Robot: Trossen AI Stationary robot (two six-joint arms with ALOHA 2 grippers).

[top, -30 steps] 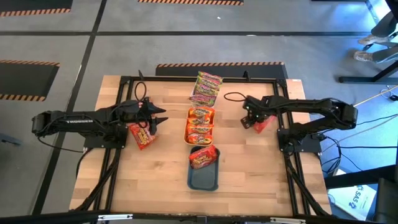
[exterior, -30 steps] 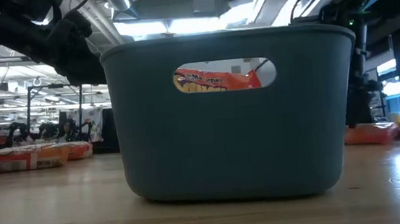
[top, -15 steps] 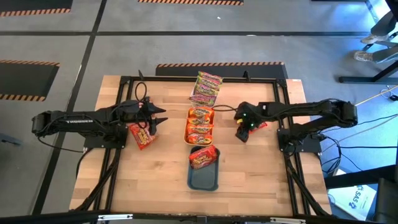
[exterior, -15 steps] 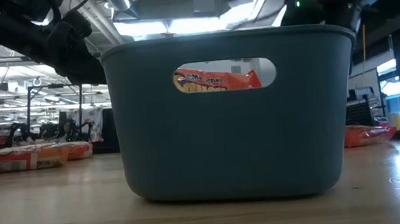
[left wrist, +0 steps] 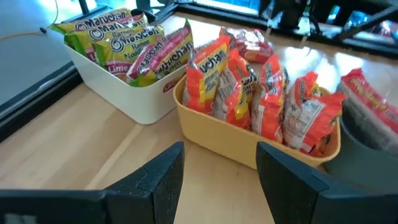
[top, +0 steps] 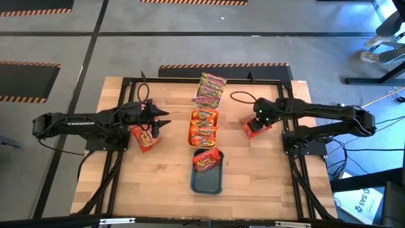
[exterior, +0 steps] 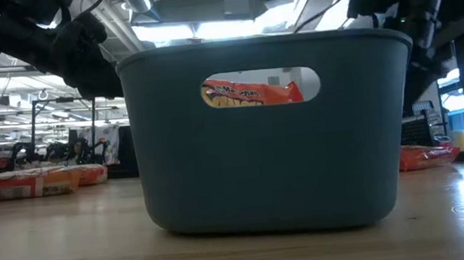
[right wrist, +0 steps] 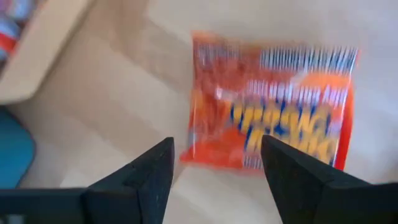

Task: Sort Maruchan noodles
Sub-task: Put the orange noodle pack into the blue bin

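The right gripper [top: 254, 124] has risen a little and now hangs above a loose red noodle packet [right wrist: 273, 106], its fingers apart and empty, the packet lying just ahead between them. A pick seems next. The left gripper [top: 162, 122] waits, open, beside another packet [top: 143, 137].

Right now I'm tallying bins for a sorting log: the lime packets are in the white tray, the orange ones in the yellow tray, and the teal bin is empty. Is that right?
Not quite. The teal bin is not empty: the high view shows a red packet in it. The rest holds: lime packets in the white tray, orange packets in the yellow tray.
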